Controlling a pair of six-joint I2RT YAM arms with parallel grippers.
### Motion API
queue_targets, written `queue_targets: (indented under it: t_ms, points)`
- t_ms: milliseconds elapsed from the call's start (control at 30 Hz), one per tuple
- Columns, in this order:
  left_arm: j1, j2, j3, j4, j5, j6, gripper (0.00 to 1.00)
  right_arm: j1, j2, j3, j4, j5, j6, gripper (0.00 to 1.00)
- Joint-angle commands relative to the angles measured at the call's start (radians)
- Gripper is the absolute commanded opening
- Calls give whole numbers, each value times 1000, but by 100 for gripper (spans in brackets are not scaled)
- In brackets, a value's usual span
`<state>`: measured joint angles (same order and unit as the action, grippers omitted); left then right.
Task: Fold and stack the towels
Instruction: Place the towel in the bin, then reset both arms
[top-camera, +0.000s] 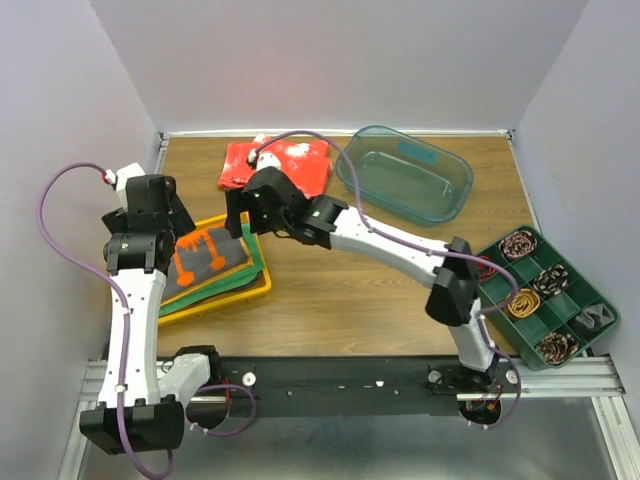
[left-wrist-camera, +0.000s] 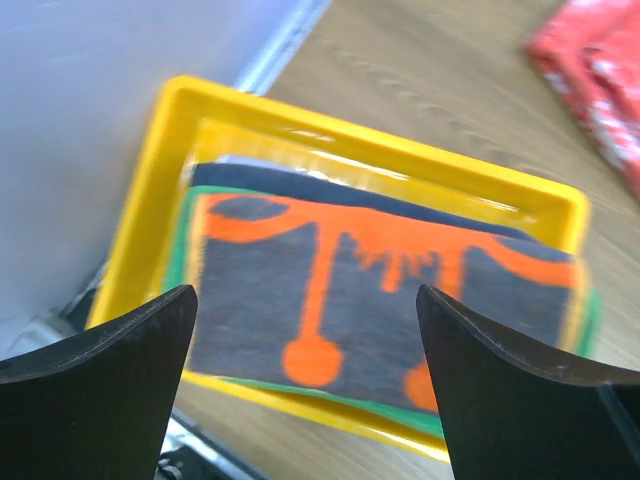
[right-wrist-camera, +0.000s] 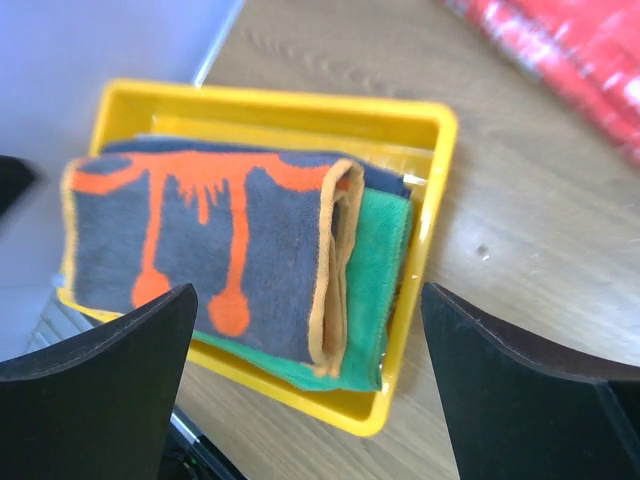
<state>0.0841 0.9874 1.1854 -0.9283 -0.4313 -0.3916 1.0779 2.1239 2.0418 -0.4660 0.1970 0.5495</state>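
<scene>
**Both grippers open over the stacked tray; the loose fold is the weak spot**

From the bases at the bottom of the overhead view, the left arm rises along the left edge and the right arm reaches diagonally across from the lower right. They meet over the yellow tray (right-wrist-camera: 300, 105) at the left of the frame. The left gripper (left-wrist-camera: 305, 295) has its jaws wide apart with nothing between them, and so does the right gripper (right-wrist-camera: 307, 292). Neither touches cloth.

The towels lie piled in the tray. The dark grey towel with orange markings (right-wrist-camera: 200, 260) is on top, the green towel (right-wrist-camera: 375, 260) is beneath it, and a navy towel (left-wrist-camera: 300, 185) shows at the stack's upper edge. Whether more lie underneath cannot be told.

In my judgement the risks are these:
- In the right wrist view the top towel's folded edge gapes slightly on the right. A finger brushing it could catch a layer and undo the fold.
- The stack sits askew and reaches over the lower rim, so a nudge could slide it off.
- Both wrists crowd the same tray, and careless movement could knock them together.

Farther up the frame lie the red speckled cloth (top-camera: 280, 160) and, to its right, a clear blue container (top-camera: 465, 180). The green compartment tray (top-camera: 583, 287) sits at the right edge. Taking the red cloth for a towel would be a mistake.
</scene>
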Motion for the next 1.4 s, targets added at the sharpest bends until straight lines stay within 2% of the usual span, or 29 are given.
queue_targets:
  t_ms: [0,100,133,233,267,367,400,500,600,767,1000,1367]
  points:
    - [-158,6,29,72,114,-50,99,-15,-184,-113,90,137,-48,100]
    - [-308,51,39,107,63,-113,99,-29,-292,-218,115,228,-48,100]
    - [-401,63,37,126,54,-122,99,-38,-320,-289,121,257,-48,100]
    - [-560,123,37,170,-6,-173,99,-56,-457,-428,179,353,-46,100]
    - [-602,135,33,187,-20,-185,99,-58,-504,-544,200,390,-46,100]
    - [-751,190,26,250,-73,-211,99,-64,-695,-743,329,508,-57,100]
    - [-780,223,26,270,-93,-223,99,-62,-741,-861,378,528,-57,100]
    - [-872,272,22,324,-99,-236,99,-65,-921,-1038,357,584,-7,100]
    - [-938,295,-12,390,-106,-256,99,-65,-1034,-1118,265,599,65,100]
    - [-975,313,-95,467,-64,-257,99,-65,-1090,-1239,165,605,167,100]
    - [-988,326,-171,535,-60,-222,99,-67,-1115,-1342,193,657,176,100]
    - [-988,372,-162,568,-75,-161,99,-65,-987,-1293,194,725,116,100]
